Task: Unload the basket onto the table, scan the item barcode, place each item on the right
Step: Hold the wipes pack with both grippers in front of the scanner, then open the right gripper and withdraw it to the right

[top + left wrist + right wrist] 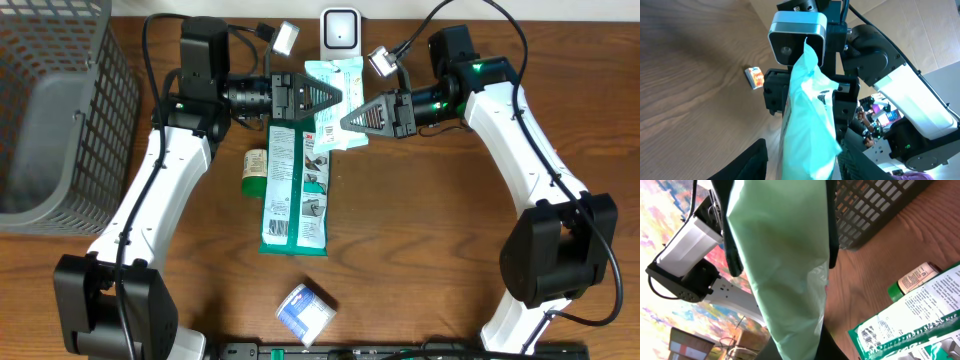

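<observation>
Far out to the side of your left fingers (pixel 318 96), the grey basket (pixel 60 120) stands on the counter (pixel 430 250), well apart from everything else. Your left fingers are spread. They point toward the right arm and stand on either side of one end of the pale teal pouch (pixel 340 80). In the left wrist view there is a gap between one of them and the pouch; the other sits right against the pouch's edge, and you cannot tell whether it is touching.

Under the left fingers, on the side toward the arm bases, a small green bottle (pixel 254 172) lies on the counter just beside a long green pack (pixel 293 190). The pack lies flat, and its upper end reaches in under both sets of fingertips. Well apart from both sets of fingers, near the counter's front edge, lies a small blue-and-white box (pixel 305 312).

The pouch is off the counter, between the two sets of fingers. The white scanner (pixel 341 30) stands just past the fingertips at the counter's far edge. In the left wrist view, the pouch's top corner reaches up in front of the right arm's camera.

Your right fingers (pixel 358 116) are pressed together on the pouch, pinching the end opposite the left fingers and facing them tip to tip.
</observation>
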Robot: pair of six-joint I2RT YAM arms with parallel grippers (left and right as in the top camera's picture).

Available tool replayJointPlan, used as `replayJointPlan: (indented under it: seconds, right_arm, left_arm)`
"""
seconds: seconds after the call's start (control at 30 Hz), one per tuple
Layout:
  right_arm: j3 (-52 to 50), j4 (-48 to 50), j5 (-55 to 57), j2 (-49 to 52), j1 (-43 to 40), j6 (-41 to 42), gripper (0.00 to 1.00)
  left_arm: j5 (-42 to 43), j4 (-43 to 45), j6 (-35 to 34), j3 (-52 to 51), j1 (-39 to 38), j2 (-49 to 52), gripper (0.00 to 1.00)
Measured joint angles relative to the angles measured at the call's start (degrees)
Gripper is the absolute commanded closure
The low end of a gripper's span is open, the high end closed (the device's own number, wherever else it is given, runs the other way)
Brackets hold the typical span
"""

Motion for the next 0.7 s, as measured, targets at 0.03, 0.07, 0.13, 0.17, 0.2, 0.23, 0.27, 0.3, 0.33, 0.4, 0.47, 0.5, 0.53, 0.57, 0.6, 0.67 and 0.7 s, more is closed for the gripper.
replayJointPlan:
  seconds: [0.03,0.07,0.13,0.17,0.2,0.23,0.27,0.3,0.33,0.4,0.47,0.5,0.53,0.57,0.6,0.67,0.7]
  right_arm:
    - [0.0,0.0,0.0,0.0,0.0,0.0,0.99]
    - [0.0,0.0,0.0,0.0,0.0,0.0,0.99]
    - [0.0,0.0,0.0,0.0,0.0,0.0,0.99]
    - [0.0,0.0,0.0,0.0,0.0,0.0,0.99]
    - [0.0,0.0,0.0,0.0,0.0,0.0,0.99]
    - [0.0,-0.1,0.0,0.0,0.0,0.0,0.99]
    - [0.0,-0.1,0.0,0.0,0.0,0.0,0.99]
    - [0.0,-0.1,-0.1,0.0,0.1,0.0,0.99]
    - [0.0,0.0,-0.1,0.0,0.1,0.0,0.99]
    - [0.0,0.9,-0.2,0.0,0.3,0.1,0.99]
    - [0.0,2.0,-0.4,0.0,0.5,0.4,0.99]
    - [0.0,3.0,-0.5,0.0,0.7,0.7,0.99]
    - [0.0,3.8,-0.7,0.0,0.9,1.3,0.99]
    - [0.0,4.2,-0.8,0.0,1.0,1.7,0.99]
    - [0.0,4.4,-0.9,0.0,1.1,2.2,0.99]
    - [0.0,4.5,-1.1,0.0,1.2,2.8,0.99]
    - [0.0,4.5,-1.2,0.0,1.2,3.0,0.99]
  left_arm:
    - [0.0,0.0,0.0,0.0,0.0,0.0,0.54]
    - [0.0,0.0,0.0,0.0,0.0,0.0,0.54]
    - [0.0,0.0,0.0,0.0,0.0,0.0,0.54]
    - [0.0,0.0,0.0,0.0,0.0,0.0,0.54]
    - [0.0,0.0,0.0,0.0,0.0,0.0,0.54]
    - [0.0,0.0,0.0,0.0,0.0,0.0,0.55]
    - [0.0,0.0,0.0,0.0,0.0,0.0,0.54]
    - [0.0,0.0,0.0,0.0,0.0,0.0,0.55]
    - [0.0,0.0,0.0,0.0,-0.1,0.0,0.55]
    - [0.0,0.0,0.0,0.0,-0.3,0.0,0.55]
    - [0.0,0.0,0.0,0.0,-0.6,0.0,0.55]
    - [0.0,0.0,0.0,0.0,-0.9,0.0,0.59]
    - [0.0,0.0,0.0,0.0,-1.1,0.0,0.60]
    - [0.0,0.0,0.0,0.0,-1.3,0.0,0.61]
    - [0.0,0.0,0.2,0.0,-1.5,0.0,0.61]
    - [0.0,0.0,0.2,0.0,-1.6,0.0,0.63]
    - [0.0,0.0,0.1,0.0,-1.6,0.0,0.65]
